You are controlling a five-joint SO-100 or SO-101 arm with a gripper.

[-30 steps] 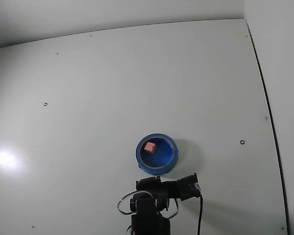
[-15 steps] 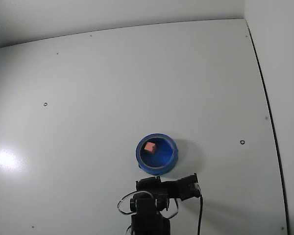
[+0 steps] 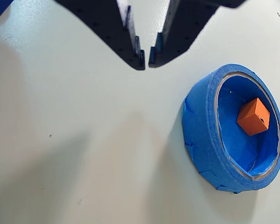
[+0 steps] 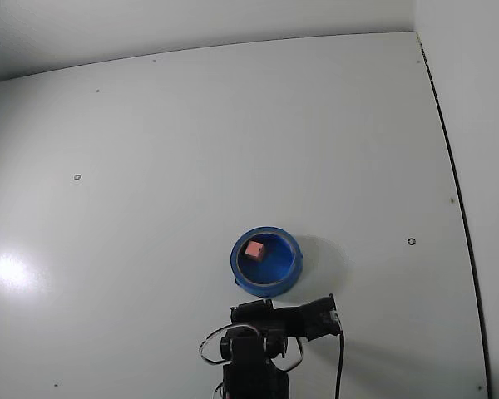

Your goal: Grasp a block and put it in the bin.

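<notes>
- While your hand (image 3: 146, 59) hung over bare table (image 3: 74, 140), its two dark fingers (image 3: 130, 42) sat nearly pressed together, only a thin slit between the tips, pinching nothing.
- Block (image 3: 253, 116) lay inside the bin (image 3: 200, 135), tilted on the bin's floor, close to the far inner wall in the wrist view.
- Bin stood right of the hand in the wrist view, apart from it, no contact.
- Fixed view: block (image 4: 254, 248) sat in the upper-left part of the bin (image 4: 266, 287); your arm (image 4: 266, 332) was folded low just below it, at the bottom edge of the table (image 4: 191, 150).
</notes>
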